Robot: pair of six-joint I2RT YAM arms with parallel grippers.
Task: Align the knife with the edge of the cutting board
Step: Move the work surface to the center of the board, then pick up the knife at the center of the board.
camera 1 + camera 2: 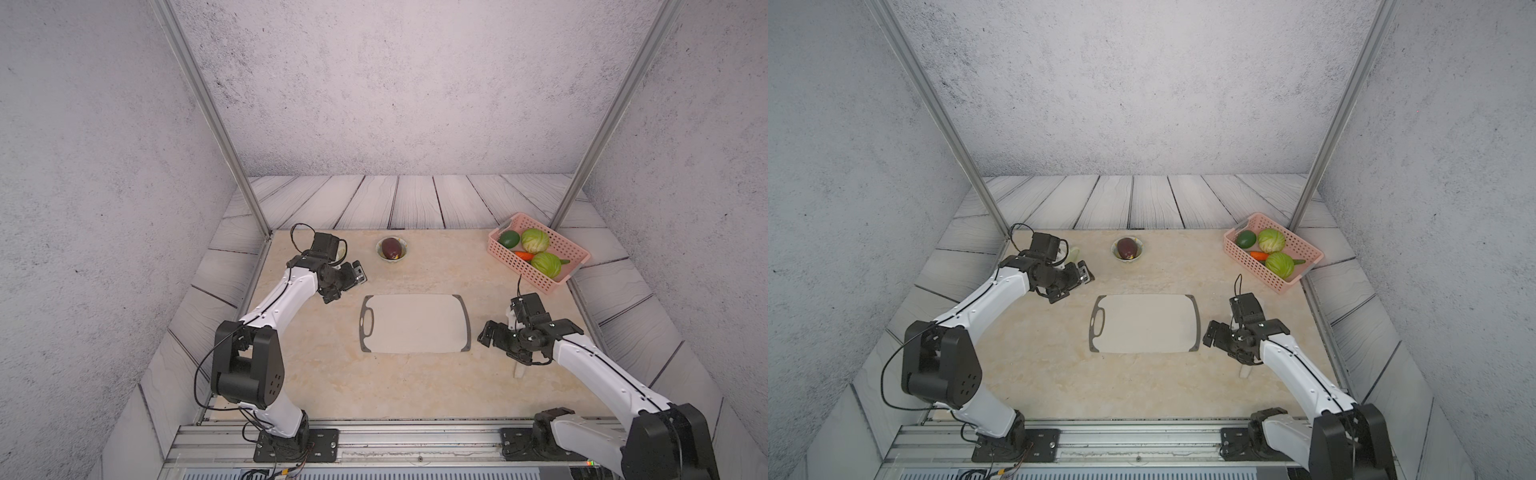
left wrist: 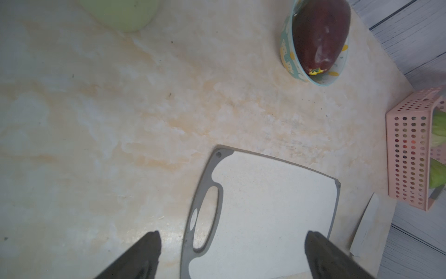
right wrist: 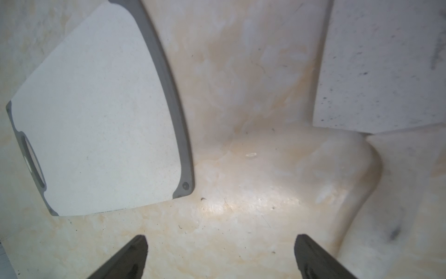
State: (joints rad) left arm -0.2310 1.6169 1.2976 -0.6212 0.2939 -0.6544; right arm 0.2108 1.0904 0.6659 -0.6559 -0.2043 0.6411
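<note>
The left gripper (image 1: 358,274) hangs over the far left part of the table (image 1: 332,374). It is released: in the left wrist view its fingers (image 2: 144,253) stand wide apart with nothing between them. Just behind it, toward the far edge, a pale green rounded object (image 1: 341,249) is mostly hidden by the arm.

Near the middle of the far edge stands a patterned bowl (image 1: 379,249) with a dark purple eggplant (image 1: 391,247) in it.

The cutting board (image 1: 415,324) lies flat at the table's centre, with its handle slot at the left end and its long sides parallel to the near edge.

The right gripper (image 1: 486,336) sits just off the board's right end. It is also released, its fingers (image 3: 128,258) spread and empty.

The knife (image 1: 519,369) lies on the table right of the board, toward the right edge, with bare table between them. In both top views the right wrist covers most of it. The left wrist view shows its pale blade (image 2: 366,224) clear of the board's right trim.

At the far right corner a pink basket (image 1: 523,270) holds two cabbages (image 1: 535,240) and a carrot (image 1: 523,255).
</note>
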